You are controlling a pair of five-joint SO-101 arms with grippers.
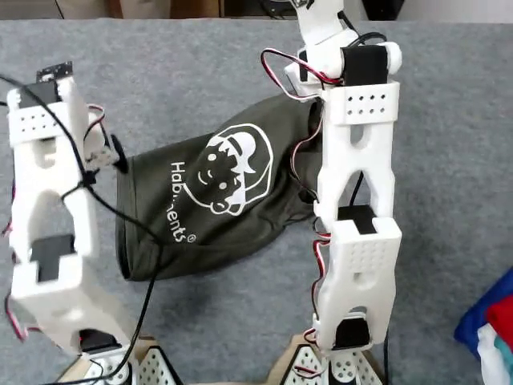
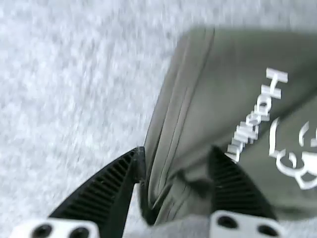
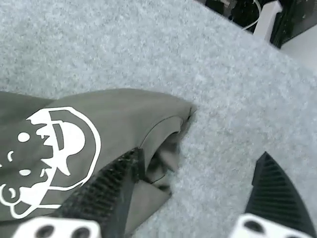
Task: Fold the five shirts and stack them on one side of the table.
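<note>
The dark olive shirt (image 1: 210, 210) lies folded near the middle of the grey table (image 1: 168, 64). In the high view its long axis runs from 8 o'clock up to 2 o'clock, with the white cartoon print toward the 2 o'clock end and the lettering beside it. The left claw (image 2: 176, 151) sits at the shirt's 9 o'clock edge, opening, with a bunch of layered hem between its fingers. The right claw (image 3: 200, 153) hangs spread wide at the 1 o'clock corner, one finger over the cloth and the other over bare table. Bare table shows at 11, 3 and 6 o'clock. A pile of coloured cloth (image 1: 490, 330) sits at the 4 o'clock edge, well apart.
</note>
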